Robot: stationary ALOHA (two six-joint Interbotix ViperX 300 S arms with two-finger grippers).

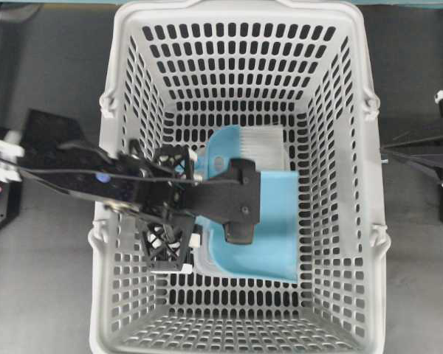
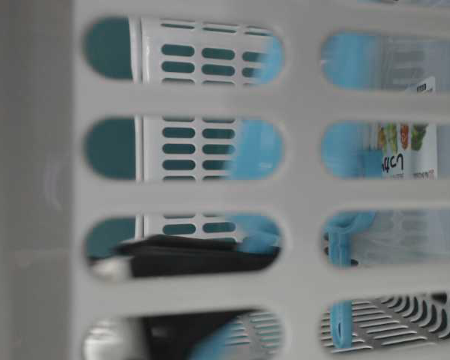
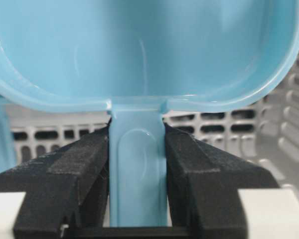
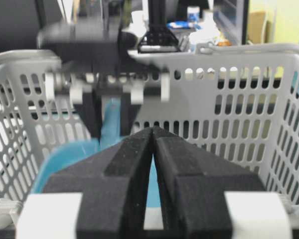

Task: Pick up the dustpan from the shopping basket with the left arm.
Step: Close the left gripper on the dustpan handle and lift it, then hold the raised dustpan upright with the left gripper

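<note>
1. The dustpan (image 1: pixel 269 247) is seen inside the basket (image 1: pixel 354 133), its scoop just beside the white bristles of a brush (image 1: pixel 260 144).
2. In the left wrist view the left claw (image 3: pixel 137 164) is closed on the dustpan's handle, just below the scoop, with a black pad pressed against each side.
3. The right claw (image 4: pixel 152 164) is seen with its pads nearly together and nothing between them; it is kept outside the basket, at its right-hand side in the overhead view.
4. The step in hand is judged to be the lift, since the handle is already gripped.
5. A straight, slow rise is advised, so that the wide scoop is not caught on the slotted walls or on the brush.
6. Firm pressure should be maintained, as the thin, smooth handle could pivot or slip between the pads under the scoop's weight.
</note>
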